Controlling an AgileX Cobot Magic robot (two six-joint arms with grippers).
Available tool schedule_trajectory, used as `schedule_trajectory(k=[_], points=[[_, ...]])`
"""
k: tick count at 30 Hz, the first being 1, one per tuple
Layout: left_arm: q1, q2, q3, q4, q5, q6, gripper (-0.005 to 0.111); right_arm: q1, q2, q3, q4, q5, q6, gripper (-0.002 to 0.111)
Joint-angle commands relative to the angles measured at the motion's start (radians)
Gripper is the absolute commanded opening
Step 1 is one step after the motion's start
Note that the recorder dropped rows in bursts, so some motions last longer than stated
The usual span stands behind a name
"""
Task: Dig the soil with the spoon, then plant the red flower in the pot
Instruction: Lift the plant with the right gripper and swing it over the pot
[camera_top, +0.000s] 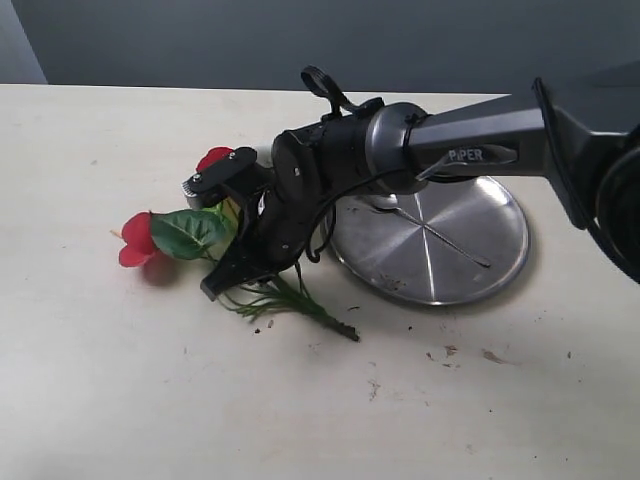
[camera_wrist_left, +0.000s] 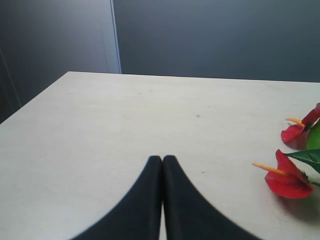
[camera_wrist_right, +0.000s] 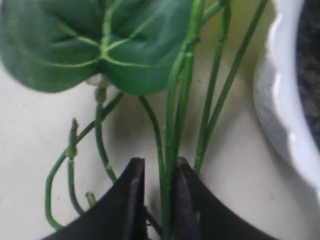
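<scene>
In the exterior view, the red flower (camera_top: 150, 238) is seen lying on the counter (camera_top: 120, 380), left of the plate (camera_top: 470, 260) on which the spoon (camera_top: 440, 238) rests.

In the left wrist view, the left gripper (camera_wrist_left: 162, 160) is pressed together above the counter.

In the right wrist view, the stems (camera_wrist_right: 170, 125) are pinched by the right gripper (camera_wrist_right: 159, 167), just beside the pot (camera_wrist_right: 280, 100) of soil (camera_wrist_right: 310, 65).

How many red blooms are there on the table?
2. One red bloom lies farthest left in the exterior view; the second bloom shows just behind the right pincer. The arm may hide more.

The right claw (camera_top: 226, 278) hangs low over the red flower (camera_top: 141, 240), beside the plate (camera_top: 487, 262) bearing the spoon (camera_top: 441, 239).
</scene>
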Motion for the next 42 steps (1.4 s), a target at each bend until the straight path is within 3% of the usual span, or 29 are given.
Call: schedule_trajectory(k=[1, 2, 16, 25, 34, 42], points=[[0.0, -0.002, 0.004, 0.002, -0.008, -0.002, 0.0, -0.001, 0.0, 0.003, 0.002, 0.007, -0.003, 0.003], [0.0, -0.002, 0.004, 0.002, -0.008, -0.002, 0.0, -0.001, 0.0, 0.003, 0.004, 0.007, -0.003, -0.001], [0.0, -0.002, 0.004, 0.002, -0.008, -0.002, 0.0, 0.056, -0.058, 0.003, 0.011, 0.006, -0.073, -0.001], [0.0, -0.002, 0.004, 0.002, -0.006, -0.002, 0.0, 0.056, -0.23, 0.003, 0.227, -0.06, -0.232, -0.001], [0.0, -0.002, 0.004, 0.002, -0.006, -0.002, 0.0, 0.054, -0.324, 0.003, 0.261, -0.381, -0.251, -0.001], [0.0, -0.002, 0.004, 0.002, -0.006, -0.002, 0.0, 0.054, -0.339, 0.124, 0.27, -0.868, -0.244, -0.001]])
